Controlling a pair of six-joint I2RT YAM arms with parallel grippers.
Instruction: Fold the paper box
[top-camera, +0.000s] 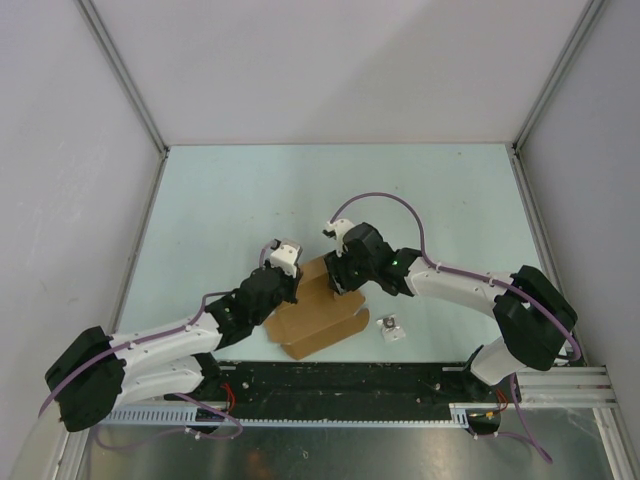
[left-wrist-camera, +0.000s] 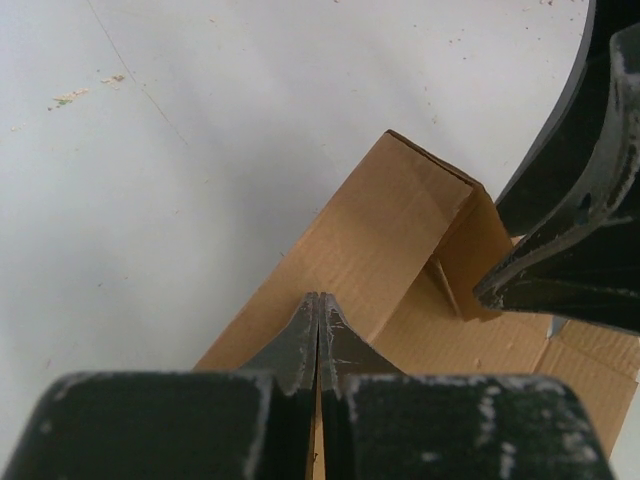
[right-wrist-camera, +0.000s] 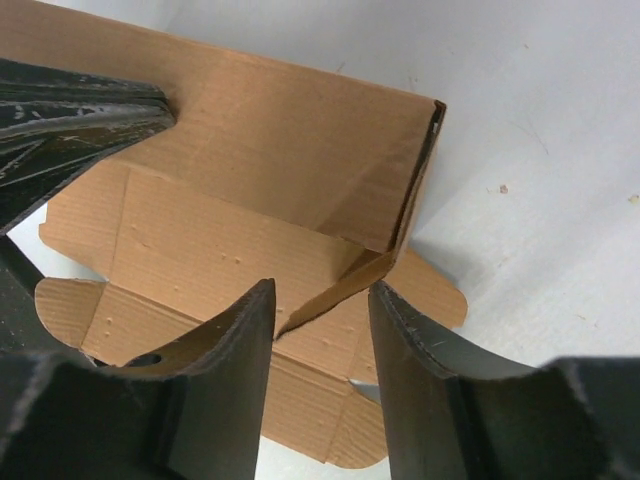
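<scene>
The paper box (top-camera: 318, 318) is a brown cardboard sheet lying near the table's front edge, with one long wall panel raised. My left gripper (top-camera: 291, 278) is shut on that raised wall's top edge, and the left wrist view shows the cardboard (left-wrist-camera: 380, 230) pinched between the closed tips of the left gripper (left-wrist-camera: 320, 300). My right gripper (top-camera: 345, 278) is open above the box's far end. In the right wrist view the right gripper (right-wrist-camera: 322, 295) straddles a small end flap (right-wrist-camera: 340, 285) bent inward from the raised wall (right-wrist-camera: 270, 150), without touching it.
A tiny white-grey square object (top-camera: 391, 329) lies on the table just right of the box. The right arm's fingers (left-wrist-camera: 575, 200) crowd the right side of the left wrist view. Grey walls enclose the pale green table (top-camera: 250, 200) on three sides.
</scene>
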